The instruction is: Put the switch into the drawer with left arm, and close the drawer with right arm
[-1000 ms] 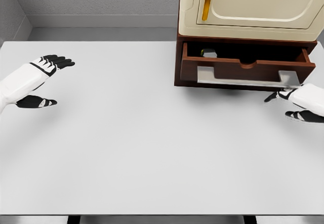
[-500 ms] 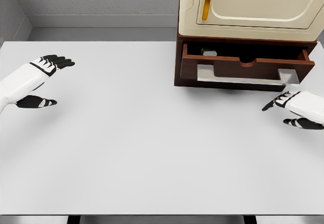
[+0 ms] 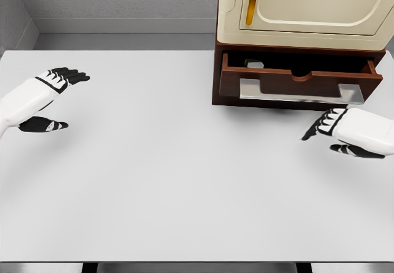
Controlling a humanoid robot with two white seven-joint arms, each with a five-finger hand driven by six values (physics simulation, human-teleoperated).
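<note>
Drawer: brown wood with a pale metal handle, set low in a dark brown cabinet at the table's far right. I log it as partly pulled out, the front standing forward of the cabinet face.

Contents: one small pale grey item, which I take for the switch, lying at the back left of the drawer cavity. Only its top shows above the drawer front; a green speck sits just beside it, and I cannot make out what that is. The rest of the drawer interior is in shadow and unreadable from my view.

Above the drawer: a cream door with a gold vertical bar, cut off by the top and right edges of the head view.

Table: white, wide, its near edge visible at the bottom.

Right hand: white shell, black fingers spread and pointing left, thumb separate below. It grips nothing and hangs just in front of and below the drawer's right end, not touching the handle. The forearm runs out of the right edge.

Left hand: at the far left, well apart from the cabinet, fingers extended toward the right, thumb held apart beneath, empty. Its arm is cropped by the left edge.
</note>
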